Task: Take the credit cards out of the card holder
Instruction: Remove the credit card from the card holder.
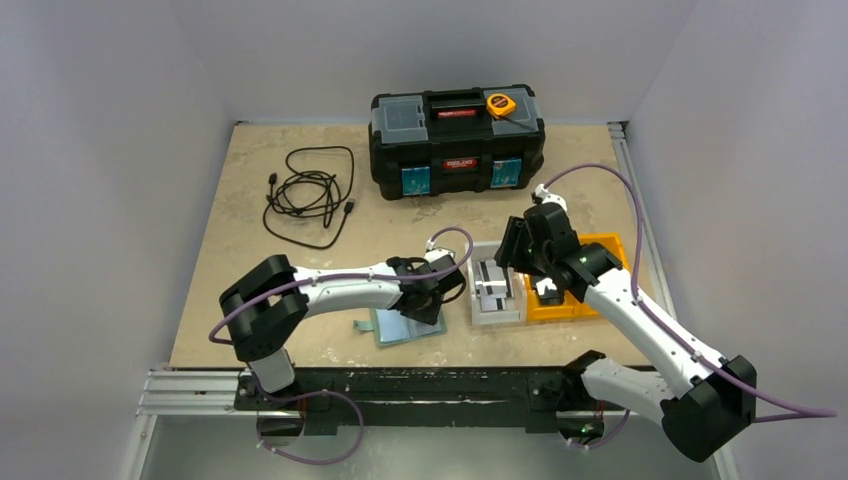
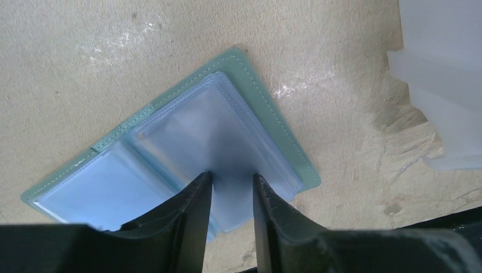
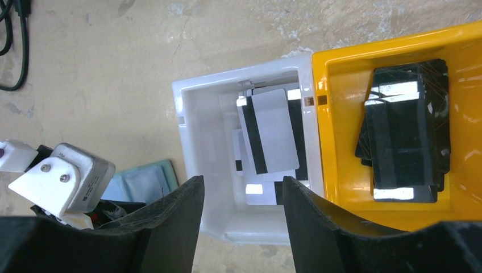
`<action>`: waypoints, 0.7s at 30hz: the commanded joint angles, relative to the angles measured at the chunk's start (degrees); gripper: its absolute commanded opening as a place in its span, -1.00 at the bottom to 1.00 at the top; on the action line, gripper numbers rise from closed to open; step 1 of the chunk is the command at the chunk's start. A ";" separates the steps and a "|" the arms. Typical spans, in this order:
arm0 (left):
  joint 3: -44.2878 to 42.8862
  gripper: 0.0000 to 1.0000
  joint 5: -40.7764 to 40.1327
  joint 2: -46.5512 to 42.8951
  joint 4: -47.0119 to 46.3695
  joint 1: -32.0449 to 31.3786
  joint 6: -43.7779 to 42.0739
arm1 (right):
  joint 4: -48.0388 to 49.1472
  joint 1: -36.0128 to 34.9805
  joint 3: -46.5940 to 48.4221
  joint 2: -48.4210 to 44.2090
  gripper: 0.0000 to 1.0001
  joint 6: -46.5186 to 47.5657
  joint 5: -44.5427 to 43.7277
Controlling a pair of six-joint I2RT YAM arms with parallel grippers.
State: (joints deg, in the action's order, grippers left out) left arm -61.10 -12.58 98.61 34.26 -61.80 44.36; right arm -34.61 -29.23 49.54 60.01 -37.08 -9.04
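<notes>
The teal-green card holder (image 2: 258, 108) lies open and flat on the table, its pale blue pockets up; no card shows in them. It also shows in the top view (image 1: 392, 328) and the right wrist view (image 3: 149, 175). My left gripper (image 2: 232, 179) (image 1: 428, 300) is down on it, jaws a narrow gap apart, tips touching the right pocket page. My right gripper (image 3: 243, 185) (image 1: 516, 252) is open and empty above the white bin (image 3: 190, 114). Black cards (image 3: 403, 131) lie stacked in the orange bin (image 3: 341, 74). No tan-orange card is in view.
White cards with black stripes (image 3: 275, 133) lie in the white bin (image 1: 497, 312), which stands next to the orange bin (image 1: 610, 242), right of the holder. A black toolbox (image 1: 457, 140) with a tape measure (image 1: 501, 104) stands at the back. A coiled black cable (image 1: 310, 195) lies back left.
</notes>
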 commanded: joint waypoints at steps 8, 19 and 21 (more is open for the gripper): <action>3.68 -0.93 -1.60 -0.16 -1.49 -0.38 1.58 | 4.60 -5.09 -1.92 -0.05 0.02 -2.90 4.21; 13.85 -1.00 6.34 -13.84 -13.01 3.08 2.21 | 14.99 -21.27 -3.15 7.61 -0.07 -10.45 6.74; 16.38 -1.00 8.22 -16.40 -15.61 4.30 2.37 | 16.26 -23.15 -2.83 9.41 -0.08 -11.23 6.80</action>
State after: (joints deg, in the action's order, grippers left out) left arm -48.47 -8.82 87.55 25.39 -59.77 45.67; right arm -24.40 -49.36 46.46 67.35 -45.04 -3.31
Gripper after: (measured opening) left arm 0.005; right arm 0.465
